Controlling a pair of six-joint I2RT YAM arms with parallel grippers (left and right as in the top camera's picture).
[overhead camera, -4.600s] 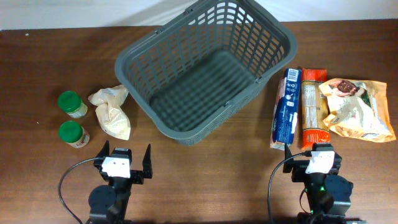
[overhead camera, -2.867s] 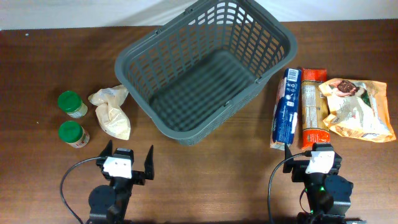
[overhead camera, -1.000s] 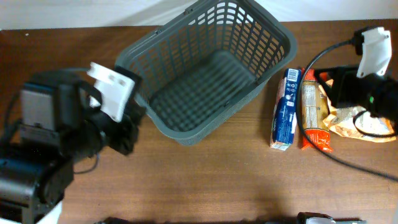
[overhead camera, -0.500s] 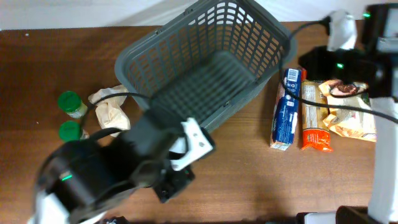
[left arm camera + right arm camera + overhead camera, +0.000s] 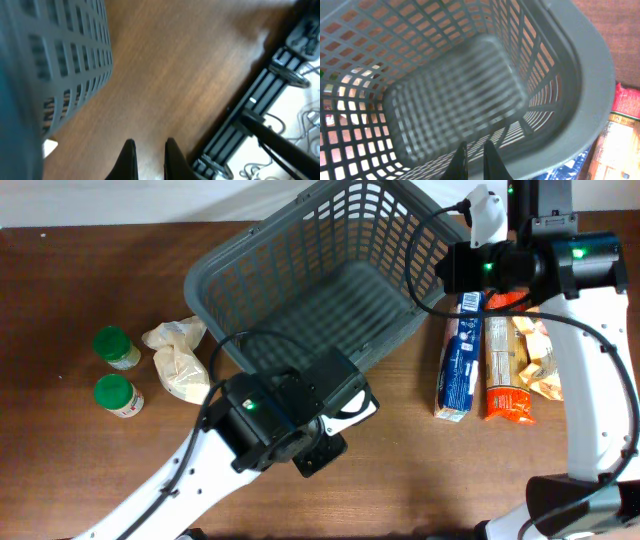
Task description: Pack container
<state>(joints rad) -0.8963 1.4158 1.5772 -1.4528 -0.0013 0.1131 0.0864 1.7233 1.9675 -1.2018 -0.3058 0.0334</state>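
The container, a dark grey lattice basket point(image 5: 330, 300), stands empty at the table's middle. My left gripper point(image 5: 150, 142) hangs above bare wood just in front of the basket's near wall point(image 5: 65, 65); its fingers are close together with nothing between them. My left arm point(image 5: 285, 420) crosses the table's front. My right gripper point(image 5: 474, 144) hovers over the basket's right rim point(image 5: 580, 75), looking down into the empty inside. It is shut and holds nothing. My right arm point(image 5: 520, 260) reaches in from the right.
Two green-lidded jars point(image 5: 115, 347) point(image 5: 117, 394) and a crumpled beige bag point(image 5: 178, 355) lie left of the basket. To the basket's right lie a blue packet point(image 5: 460, 355), an orange packet point(image 5: 503, 365) and a yellowish bag point(image 5: 548, 355). The table's edge and a black frame point(image 5: 260, 100) show in the left wrist view.
The left arm has swung from the left side to the front of the basket. The right arm has moved from above the packets to the basket's right rim and shut its jaws.
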